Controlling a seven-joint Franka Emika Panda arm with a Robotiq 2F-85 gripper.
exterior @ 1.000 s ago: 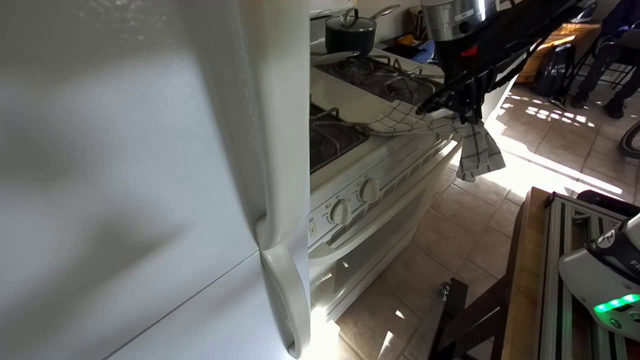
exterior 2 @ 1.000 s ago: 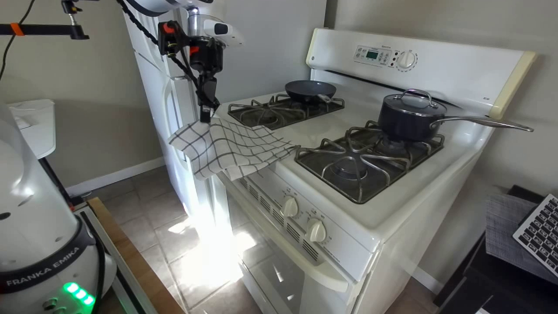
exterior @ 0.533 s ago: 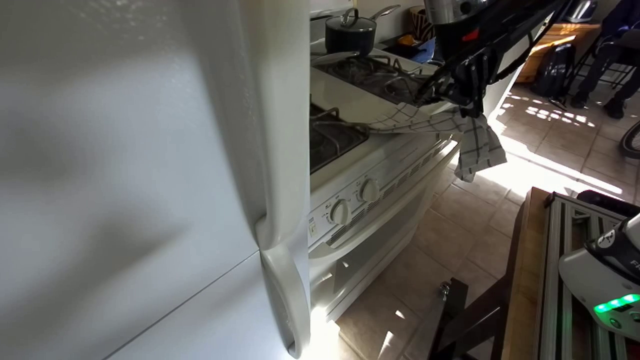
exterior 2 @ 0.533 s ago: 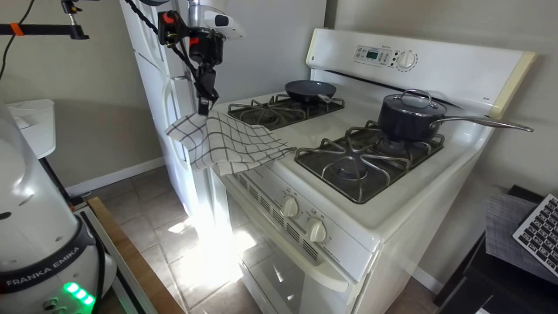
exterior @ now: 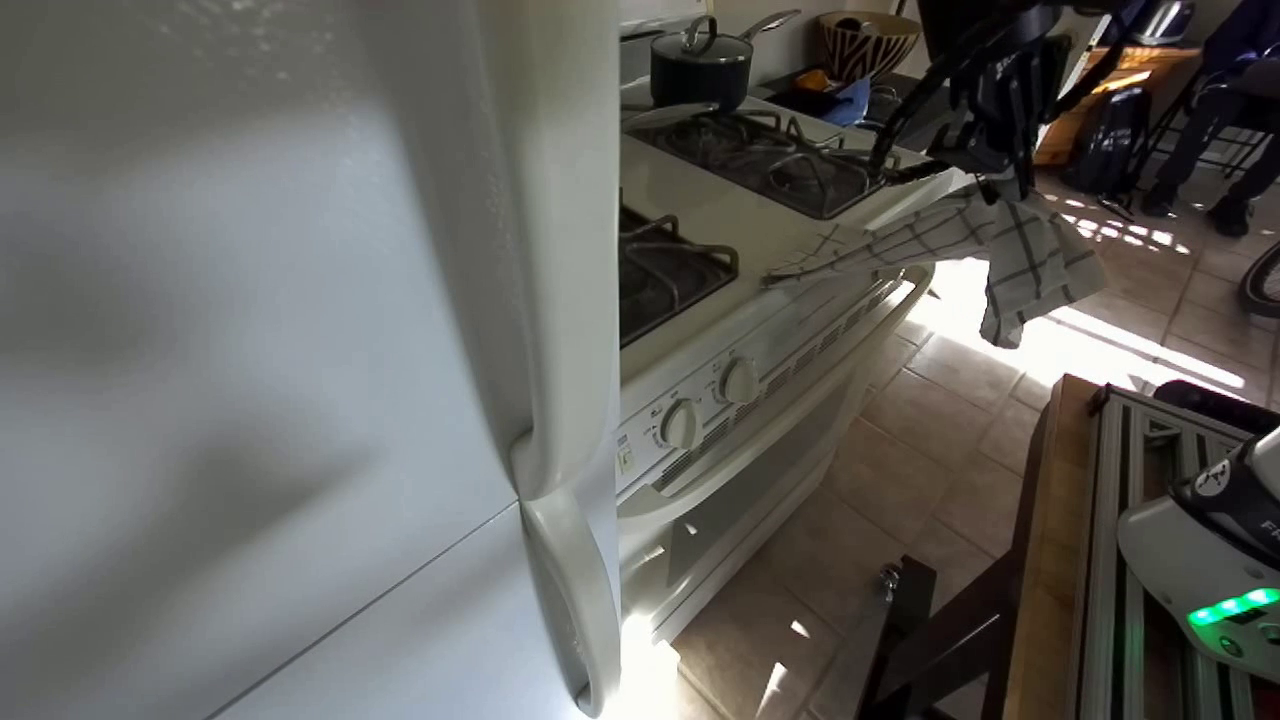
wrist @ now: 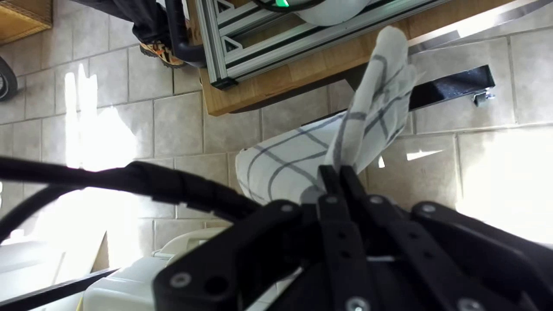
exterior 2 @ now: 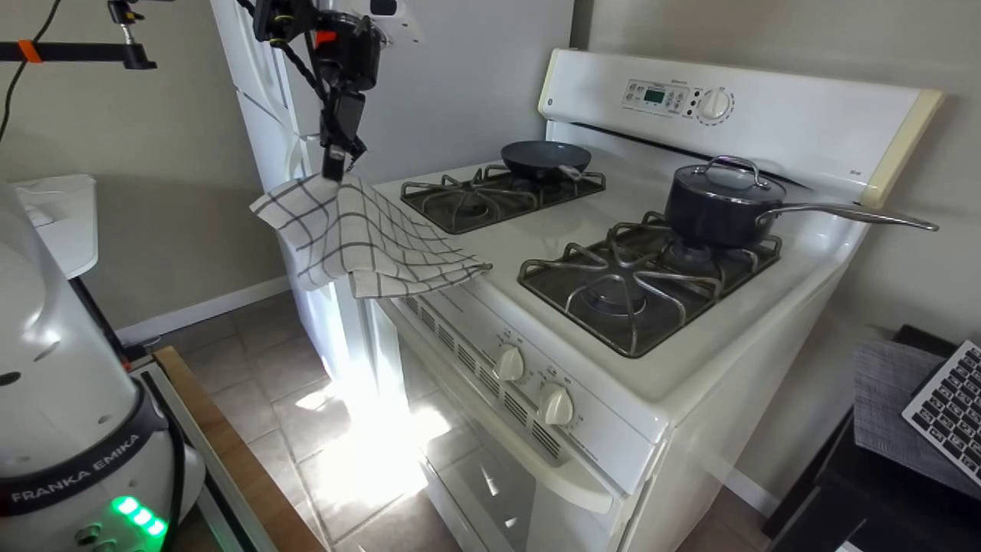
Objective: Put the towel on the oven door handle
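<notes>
White towel (exterior 2: pixel 383 238) grasped partway along by the end effector (wrist: pixel 338 170) — left flap (exterior 2: pixel 299 211) loose in an exterior view, presumably to straddle the oven door handle (exterior 2: pixel 512 438).

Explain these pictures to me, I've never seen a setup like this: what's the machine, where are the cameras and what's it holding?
The machine is a robot arm, partly out of frame. Two cameras stand outside it, in different places; in an exterior view, a refrigerator fills the foreground. The third camera rides on the arm's wrist and looks past its black gripper toward the tiled floor. That gripper is closed on a white, dark-checked towel, with one end reaching over the front edge of the gas range. On the range sit a dark pan and a lidded pot. The towel is meant for the oven door handle, the white bar across the oven's front; it isn't hung there yet.
</notes>
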